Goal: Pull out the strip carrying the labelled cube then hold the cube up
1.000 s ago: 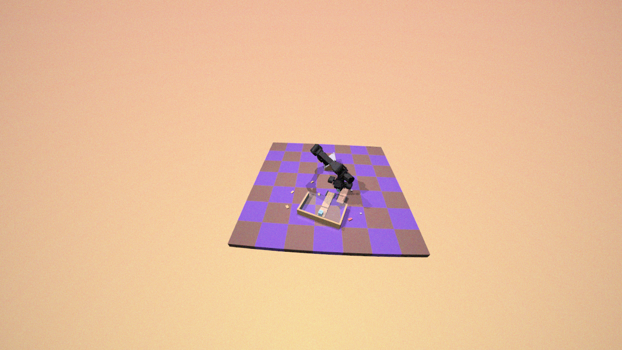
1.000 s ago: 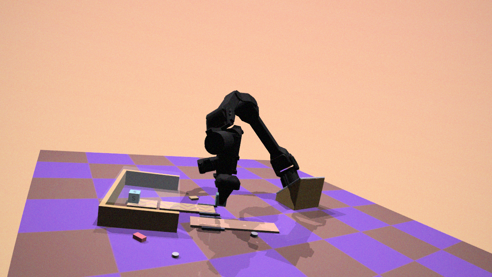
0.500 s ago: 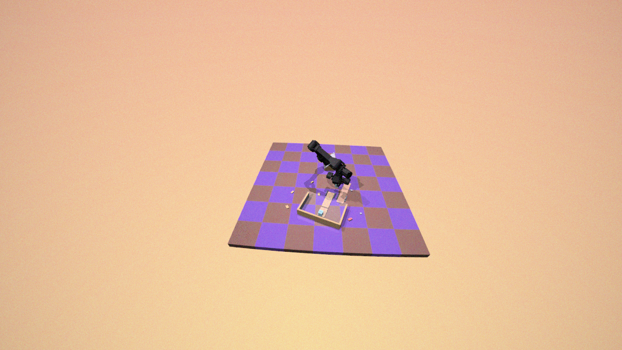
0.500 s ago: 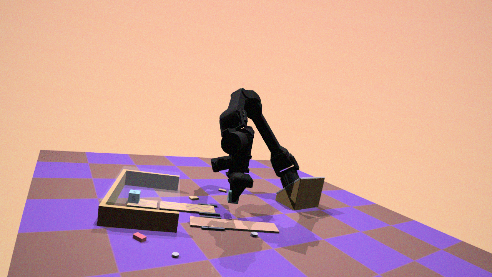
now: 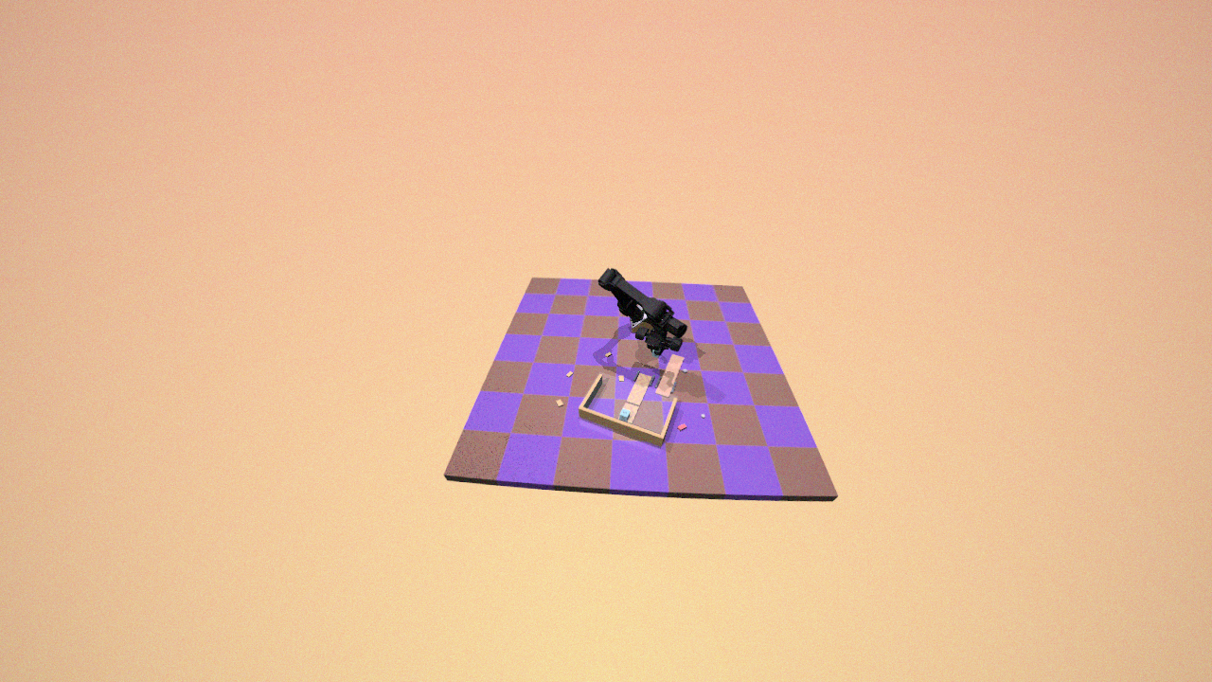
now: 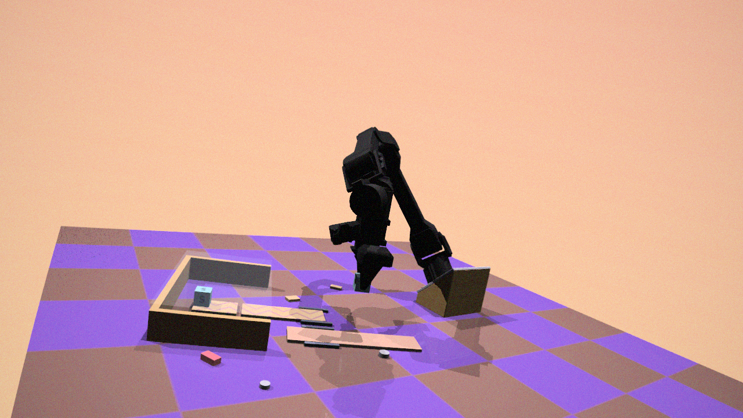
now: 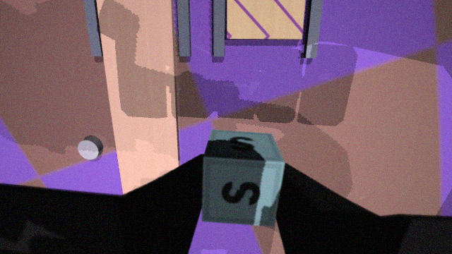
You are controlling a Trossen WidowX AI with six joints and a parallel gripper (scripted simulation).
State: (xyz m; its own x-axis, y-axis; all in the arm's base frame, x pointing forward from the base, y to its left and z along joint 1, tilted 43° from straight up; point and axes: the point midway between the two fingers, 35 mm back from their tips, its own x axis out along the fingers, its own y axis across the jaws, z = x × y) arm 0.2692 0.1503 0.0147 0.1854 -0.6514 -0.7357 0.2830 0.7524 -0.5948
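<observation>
Your hand (image 7: 244, 197) is clamped on a teal cube marked S (image 7: 243, 178), which sits between the two dark fingers in the wrist view. In the exterior view the held cube (image 6: 358, 282) hangs low, just above the checkered surface (image 6: 519, 363), under the downward-pointing wrist of the arm (image 6: 371, 208).

Below your hand you see the plain peach strip (image 7: 141, 106), lying out on the surface between grey guide rails (image 7: 92, 28). Beside it, the end of the zigzag-patterned strip (image 7: 265, 19) lies between its own rails.

In the exterior view the plain strip (image 6: 358, 338) is wholly outside the open wooden tray (image 6: 208, 327), while the zigzag strip (image 6: 282, 312) reaches out of the tray's open side. A second teal cube marked S (image 6: 202, 296) stands inside the tray, at the inner end of the zigzag strip's line.

Small loose pieces lie about: a red block (image 6: 210, 357), two grey discs (image 6: 383, 353) (image 6: 264, 384), and tan chips (image 6: 292, 298). A tan wedge-shaped stand (image 6: 457, 291) sits at the arm's base.
</observation>
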